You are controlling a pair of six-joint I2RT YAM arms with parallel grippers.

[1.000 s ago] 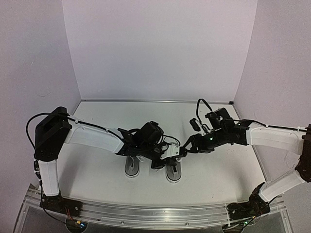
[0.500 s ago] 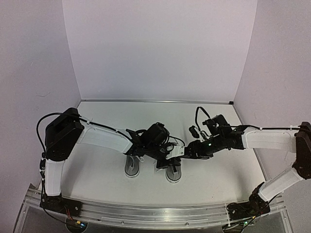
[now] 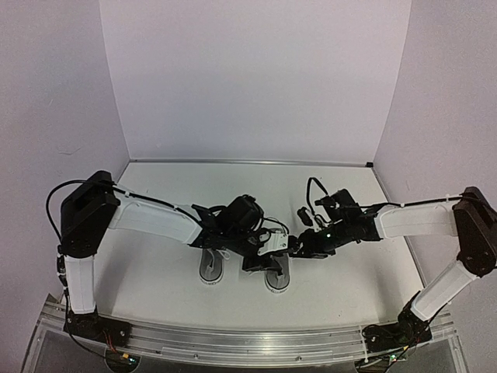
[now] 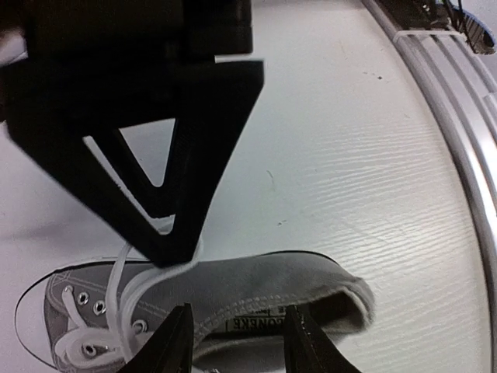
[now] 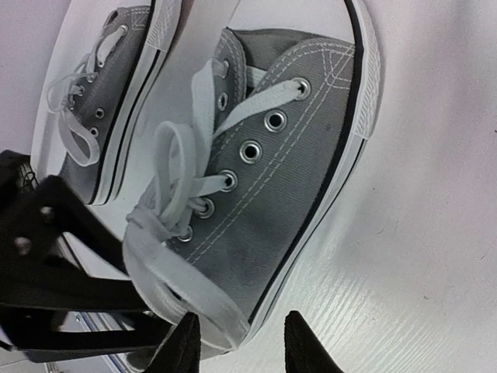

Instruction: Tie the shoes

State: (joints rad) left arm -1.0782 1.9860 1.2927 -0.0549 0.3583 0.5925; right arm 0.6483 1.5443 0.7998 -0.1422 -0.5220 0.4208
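Two small grey shoes with white laces and soles stand side by side near the front: the left shoe (image 3: pixel 210 269) and the right shoe (image 3: pixel 277 280). Both grippers meet over the right shoe. My left gripper (image 3: pixel 259 261) (image 4: pixel 237 346) hangs open above that shoe's collar (image 4: pixel 311 291), nothing between its fingers. My right gripper (image 3: pixel 293 250) (image 5: pixel 242 346) is open at the shoe's right side (image 5: pixel 287 171). A flat white lace (image 5: pixel 182 284) runs from the lowest eyelets down to its left fingertip (image 5: pixel 186 342); whether it is gripped does not show. The left shoe (image 5: pixel 116 85) lies beyond.
The shoes stand on a white table (image 3: pixel 155 264) with a metal rail (image 3: pixel 256 342) along the near edge and pale walls on three sides. In the left wrist view the right gripper's black finger (image 4: pixel 167 155) hangs over the lace eyelets.
The left gripper's jaws have spread apart and the right gripper's have narrowed. The right arm has reached further left toward the right shoe. The left arm swung right, then back.
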